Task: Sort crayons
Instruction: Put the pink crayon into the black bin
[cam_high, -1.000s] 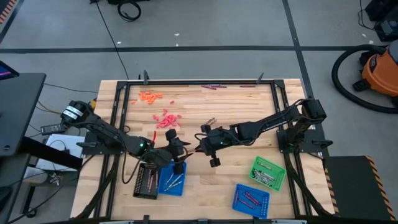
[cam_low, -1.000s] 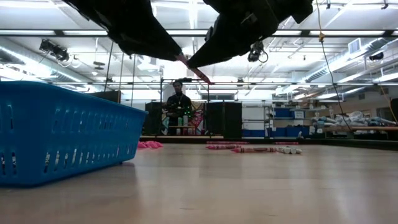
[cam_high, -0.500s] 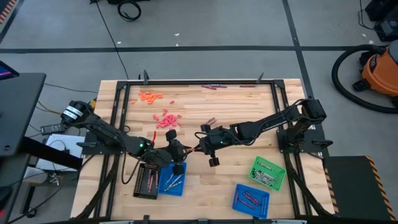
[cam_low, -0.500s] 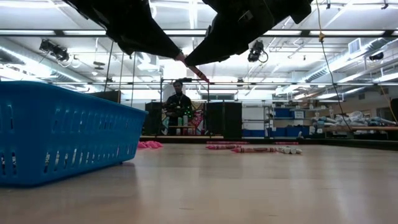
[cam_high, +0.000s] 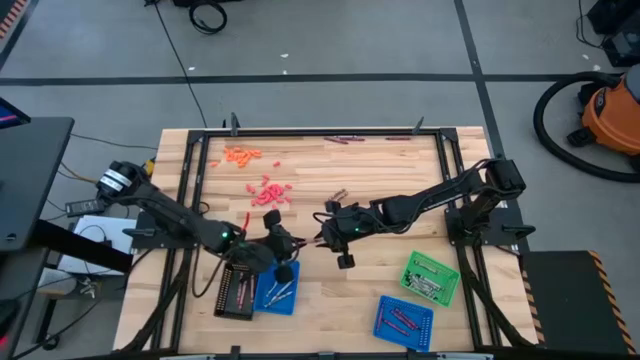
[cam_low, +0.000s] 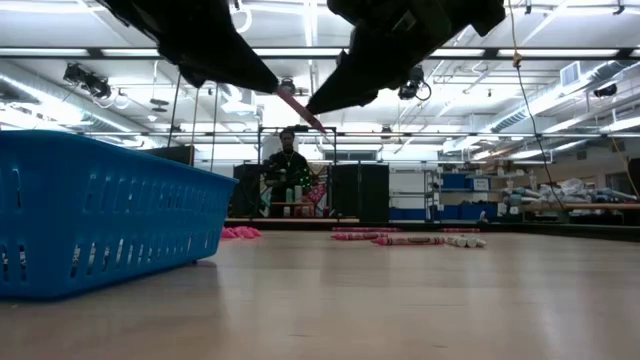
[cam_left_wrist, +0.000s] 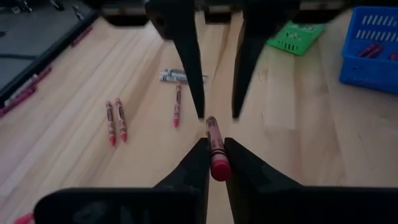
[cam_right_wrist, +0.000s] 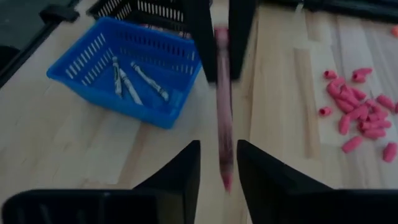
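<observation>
Left gripper (cam_left_wrist: 213, 158) pinches a red-pink crayon (cam_left_wrist: 215, 149) mid-table (held off the wood). Right gripper (cam_right_wrist: 218, 163) fingers parted, apparently clear of it.

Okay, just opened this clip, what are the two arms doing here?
The arms meet above the middle of the table, passing a red-pink crayon from one to the other. The left gripper is shut on one end of it, while the right gripper stands open around the other end. Below them a blue tray holds a few silver-grey crayons. A loose pile of pink erasers lies on the table beyond.
</observation>
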